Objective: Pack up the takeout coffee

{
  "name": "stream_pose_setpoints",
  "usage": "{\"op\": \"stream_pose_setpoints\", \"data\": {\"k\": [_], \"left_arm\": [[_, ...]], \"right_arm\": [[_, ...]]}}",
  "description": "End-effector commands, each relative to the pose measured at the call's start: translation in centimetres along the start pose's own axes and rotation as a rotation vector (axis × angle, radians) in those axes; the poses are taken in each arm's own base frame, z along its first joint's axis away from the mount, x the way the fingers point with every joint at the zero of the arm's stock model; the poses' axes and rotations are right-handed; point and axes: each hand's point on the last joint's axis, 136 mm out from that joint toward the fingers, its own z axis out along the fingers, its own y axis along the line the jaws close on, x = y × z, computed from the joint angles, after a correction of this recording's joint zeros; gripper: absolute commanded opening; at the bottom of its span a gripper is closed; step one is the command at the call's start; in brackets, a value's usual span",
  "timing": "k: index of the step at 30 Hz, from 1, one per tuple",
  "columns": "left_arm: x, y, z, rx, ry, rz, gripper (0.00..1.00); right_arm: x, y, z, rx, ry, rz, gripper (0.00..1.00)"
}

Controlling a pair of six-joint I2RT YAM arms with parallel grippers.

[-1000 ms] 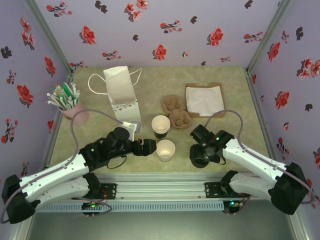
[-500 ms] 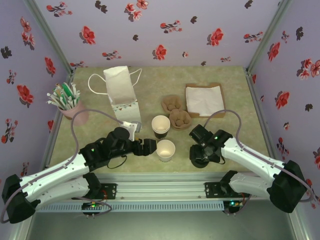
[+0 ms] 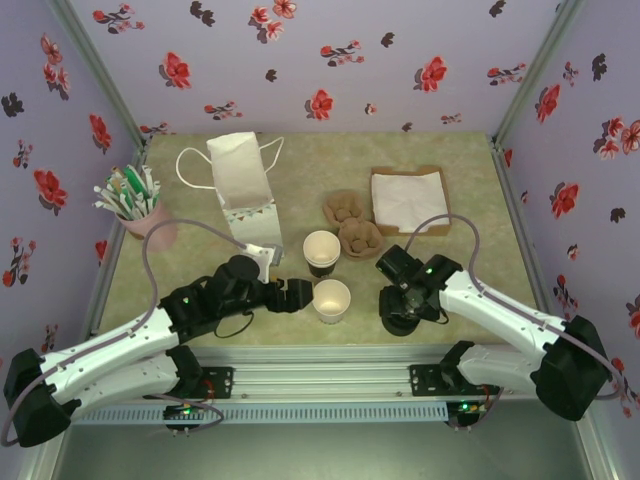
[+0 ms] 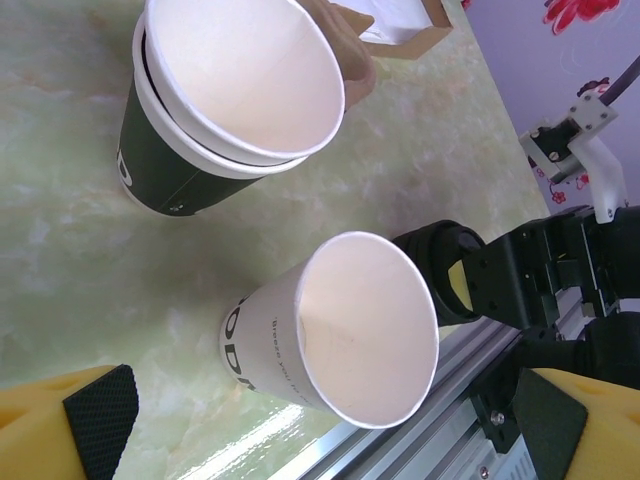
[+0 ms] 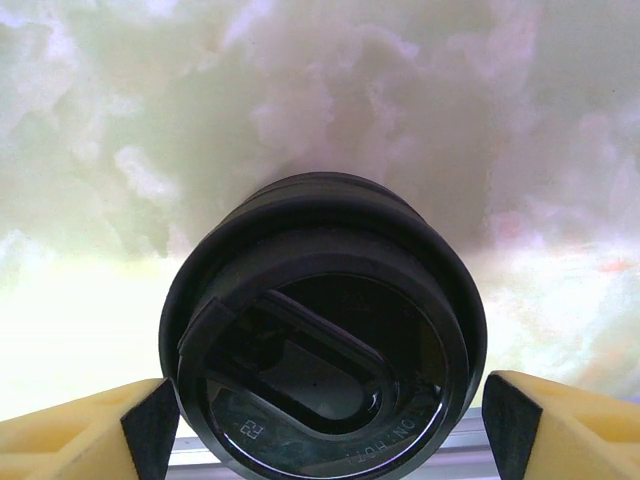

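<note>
A: Where are the lids?
B: Your stack of round black plastic lids (image 5: 320,330) stands near-right on the desk (image 3: 300,170), straddled by your right jaws; I cannot tell if they grip it. Your left jaws gape wide, empty.

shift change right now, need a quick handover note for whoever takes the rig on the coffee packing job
Left hand: open, empty, facing the lone cup.
Right hand: fingers either side of the lid stack, grip unclear.
Stacked cups stand just behind the lone cup; paper bag stands back left.
Done: nothing packed, no cup has a lid.
Left: lid a cup, put it in the bag.
</note>
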Motion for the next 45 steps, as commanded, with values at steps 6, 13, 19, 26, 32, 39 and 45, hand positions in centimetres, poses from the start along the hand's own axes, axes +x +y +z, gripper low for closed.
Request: {"op": "stream_pose_setpoints", "data": {"k": [6,13,19,26,32,39,45], "left_arm": [[-0.3,-0.4,-0.2,0.019,-0.022,0.032,0.99],[-0.3,-0.4,-0.2,0.019,-0.024,0.032,0.99],[-0.3,-0.3,-0.3,0.020,-0.025,0.034,0.99],[-0.3,-0.4,-0.3,0.020,-0.027,0.038,0.99],[-0.4,-0.5,-0.3,0.022,-0.029,0.039,0.99],[-0.5,-0.5,-0.3,0.026,-0.032,0.038,0.99],[-0.3,-0.4,-0.2,0.024,-0.029,0.038,0.99]], "right_arm": [[-0.4,-0.4,-0.3,0.033,-0.004,-0.017,0.80],[-0.4,-0.2,-0.1,0.030,0.003,-0.019,0.78],[-0.4,-0.1,0.0,0.028,0.006,-0.020,0.77],[-0.5,-0.1,-0.4,0.024,-0.002,-0.016,0.75],[-0.8,-0.1,-1.3,0.017,-0.022,-0.013,0.74],[-0.7,-0.3,-1.5,0.016,-0.024,-0.012,0.75],[-0.4,-0.4,-0.9,0.028,-0.004,-0.014,0.75]]}}
